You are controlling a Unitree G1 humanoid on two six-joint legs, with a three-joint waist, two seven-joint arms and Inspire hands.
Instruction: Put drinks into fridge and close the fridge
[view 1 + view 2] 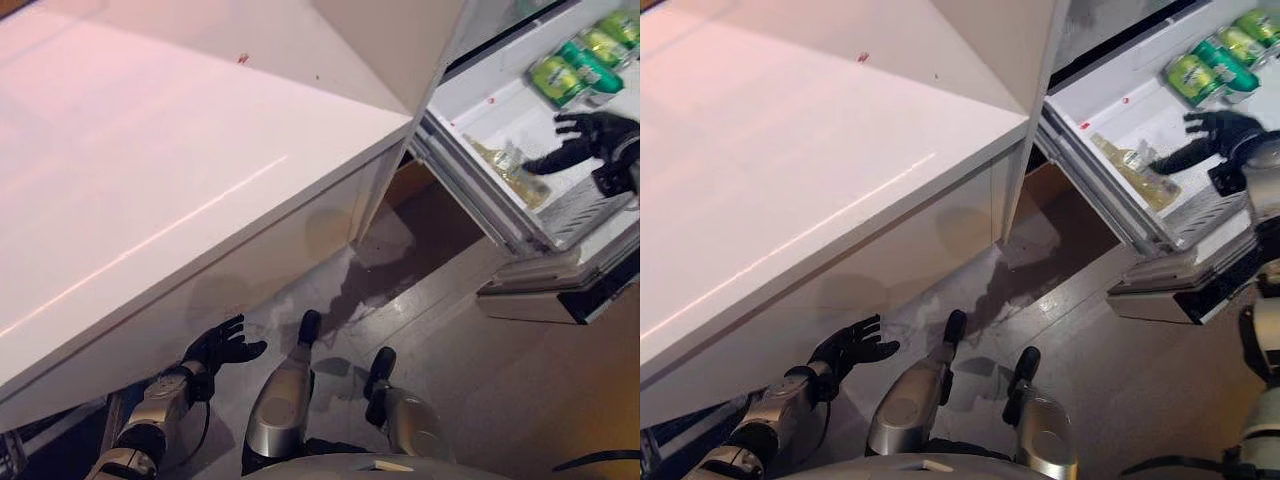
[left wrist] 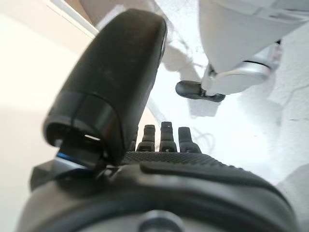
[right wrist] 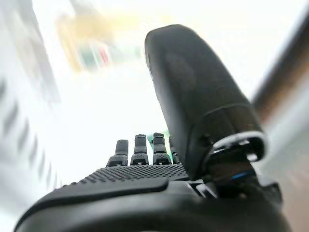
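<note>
Dark right hand (image 1: 598, 140) spread open over fridge shelf (image 1: 490, 105), empty; left hand (image 1: 222, 346) open.

Green cans (image 1: 585, 60) (upper ones) and fridge (image 1: 560, 215) run past the edge.
</note>
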